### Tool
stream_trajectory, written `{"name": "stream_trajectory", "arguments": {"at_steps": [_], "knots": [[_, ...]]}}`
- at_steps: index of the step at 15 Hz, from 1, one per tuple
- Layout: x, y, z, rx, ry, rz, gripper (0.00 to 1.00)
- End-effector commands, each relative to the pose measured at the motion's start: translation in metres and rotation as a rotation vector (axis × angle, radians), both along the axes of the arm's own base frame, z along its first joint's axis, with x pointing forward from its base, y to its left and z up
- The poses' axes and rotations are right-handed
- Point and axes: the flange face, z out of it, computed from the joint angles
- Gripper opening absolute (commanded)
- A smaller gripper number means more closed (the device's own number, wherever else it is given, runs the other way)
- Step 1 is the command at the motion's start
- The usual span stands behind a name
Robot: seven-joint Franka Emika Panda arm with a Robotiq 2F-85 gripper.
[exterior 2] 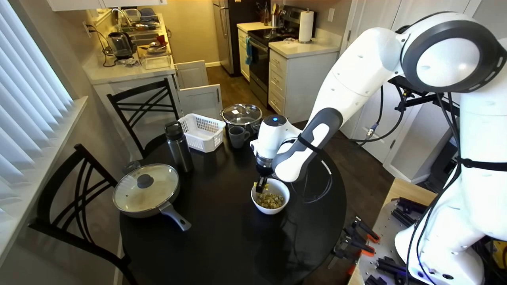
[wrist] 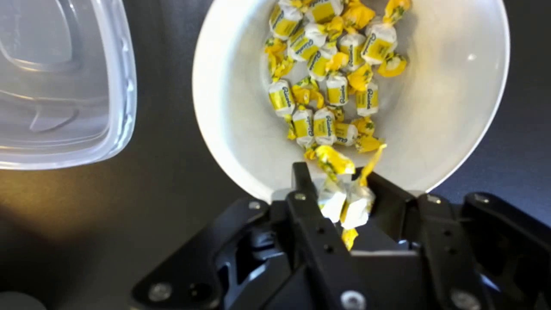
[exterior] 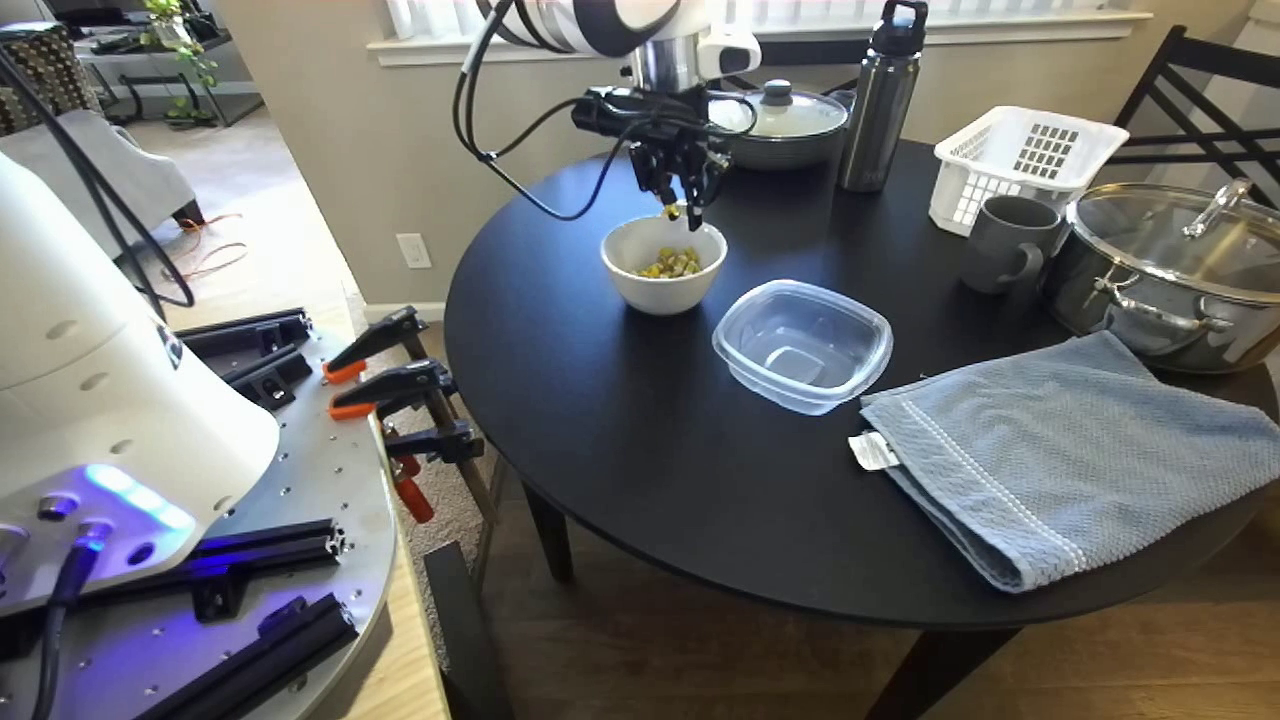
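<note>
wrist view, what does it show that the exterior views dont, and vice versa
Only the wrist view: readable Ricola print on the candies, and a clear look at the two gripped in the hand.

Only the exterior views: the arm, pot, pan and clamps, each in both.

Shared by all: the bowl, its candies, the hand and the table. The container shows in the wrist view and in an exterior view. A grey thing in the wrist view's corner is too cropped to name.

Black chairs (exterior 2: 79, 242) stand near a beige wall (exterior: 345, 190) (its window blinds (exterior 2: 29, 91) glow palely).
</note>
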Motion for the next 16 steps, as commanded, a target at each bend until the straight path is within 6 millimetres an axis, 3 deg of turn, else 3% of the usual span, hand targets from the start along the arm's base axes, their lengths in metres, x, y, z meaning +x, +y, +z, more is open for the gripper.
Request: {"name": "stream_trajectory", "arguments": {"at_steps": [1,5,12,16], "knots": [[-0.008,-0.019,0.029,-0.034,-0.007,0.004,0.08],[-0.003,-0.059,0.034,-0.072,-0.024,-0.053,0.08],[0.017,-0.152,0.009,-0.092,-0.023,-0.172,0.08],[0.032,-0.185,-0.004,-0.102,-0.025,-0.191,0.08]]}}
